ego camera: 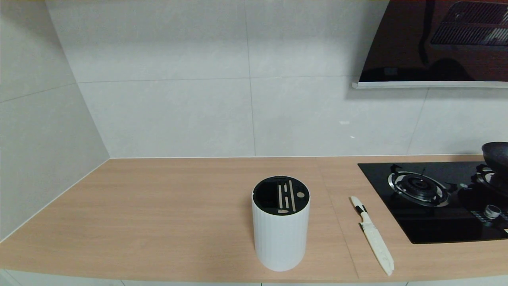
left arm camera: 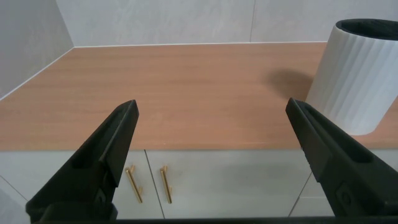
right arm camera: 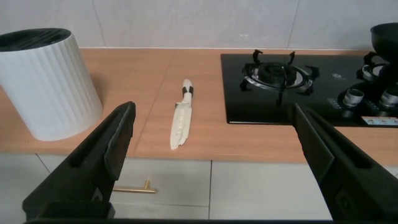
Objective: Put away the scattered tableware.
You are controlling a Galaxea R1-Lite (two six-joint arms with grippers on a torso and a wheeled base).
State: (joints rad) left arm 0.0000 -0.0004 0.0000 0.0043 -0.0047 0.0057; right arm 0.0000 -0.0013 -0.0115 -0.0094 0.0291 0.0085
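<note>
A white ribbed cylindrical holder (ego camera: 281, 226) with a black slotted top stands on the wooden counter (ego camera: 158, 206); it also shows in the left wrist view (left arm camera: 360, 74) and the right wrist view (right arm camera: 46, 84). A cream-white knife (ego camera: 373, 235) with black bands lies flat on the counter between the holder and the stove, also seen as the knife (right arm camera: 181, 115). My left gripper (left arm camera: 211, 162) is open, held off the counter's front edge, to the left of the holder. My right gripper (right arm camera: 211, 165) is open too, in front of the counter edge near the knife, holding nothing.
A black gas hob (ego camera: 440, 198) with burners and knobs fills the counter's right side, with a dark pan (ego camera: 496, 153) at the far right. A range hood (ego camera: 436, 43) hangs above. Cabinet doors with gold handles (left arm camera: 149, 183) sit below the counter. Tiled walls close the back and left.
</note>
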